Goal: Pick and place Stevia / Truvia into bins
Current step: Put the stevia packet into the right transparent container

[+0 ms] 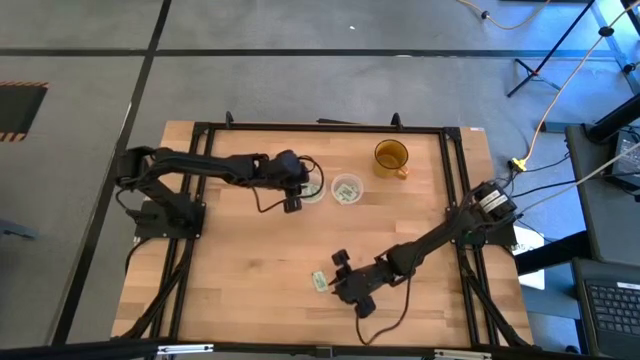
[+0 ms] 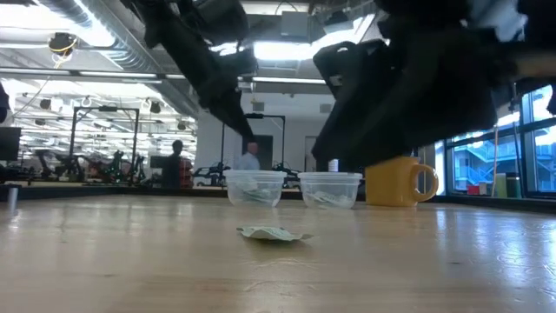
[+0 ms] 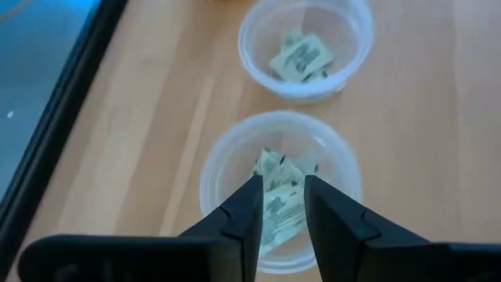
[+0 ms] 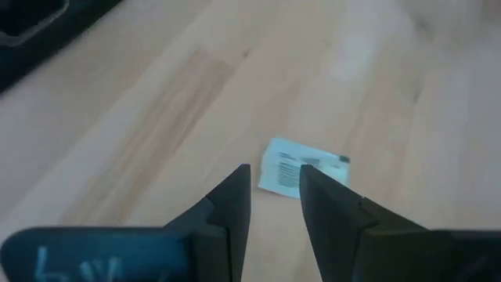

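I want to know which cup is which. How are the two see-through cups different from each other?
The left cup sits right under the left gripper, while the right cup stands in the open with nothing over it. In the left wrist view the left cup holds a small heap of sachets, and the right cup shows fewer. Both are round, clear, similar in size, and stand side by side on the table.

My wooden surface (image 1: 240, 260) carries two clear bins (image 1: 346, 190) (image 1: 314, 188), one amber cup (image 1: 390, 157), and one loose sachet (image 1: 320, 281).
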Action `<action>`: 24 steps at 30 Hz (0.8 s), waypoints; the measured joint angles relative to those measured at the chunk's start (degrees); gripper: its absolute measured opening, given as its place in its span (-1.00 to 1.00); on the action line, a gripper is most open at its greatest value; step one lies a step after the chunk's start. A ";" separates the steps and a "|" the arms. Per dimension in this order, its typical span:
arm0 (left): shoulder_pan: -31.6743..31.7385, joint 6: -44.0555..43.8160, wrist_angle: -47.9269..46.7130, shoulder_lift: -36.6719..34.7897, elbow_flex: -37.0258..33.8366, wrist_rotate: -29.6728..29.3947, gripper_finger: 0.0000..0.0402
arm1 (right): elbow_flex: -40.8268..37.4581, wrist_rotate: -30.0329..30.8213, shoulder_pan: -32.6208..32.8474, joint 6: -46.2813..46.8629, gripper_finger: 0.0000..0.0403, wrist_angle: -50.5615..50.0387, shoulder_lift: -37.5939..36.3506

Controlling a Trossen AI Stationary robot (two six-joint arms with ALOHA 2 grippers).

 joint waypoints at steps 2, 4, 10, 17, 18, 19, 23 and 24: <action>-0.46 0.00 -0.20 -1.58 0.00 -0.01 -0.54 | 0.00 0.02 0.28 -2.91 -0.43 1.07 1.22; -0.83 0.00 -0.12 -3.33 0.00 -0.09 -0.54 | 0.00 0.35 0.34 -5.78 -0.43 2.50 2.56; -2.22 -0.09 0.00 -7.90 0.00 -0.19 -0.56 | 0.00 0.68 0.32 -9.40 -0.43 6.04 5.25; -3.23 -0.24 0.07 -11.56 0.00 -0.46 -0.54 | 0.00 0.82 0.31 -10.39 -0.43 6.52 6.99; -3.30 -0.56 0.01 -11.94 0.00 -0.45 -0.54 | 0.00 1.18 0.23 -10.49 -0.43 6.76 7.24; -3.40 -0.99 -0.02 -12.27 0.00 -0.47 -0.54 | 0.00 1.96 0.19 -10.53 -0.43 7.07 7.49; -3.49 -1.52 0.01 -13.24 0.00 -0.46 -0.55 | 0.00 4.03 -0.20 -10.51 -0.44 7.10 7.52; -3.50 -1.56 0.04 -13.31 0.00 -0.47 -0.56 | 0.00 4.35 -0.38 -10.51 -0.45 7.09 7.52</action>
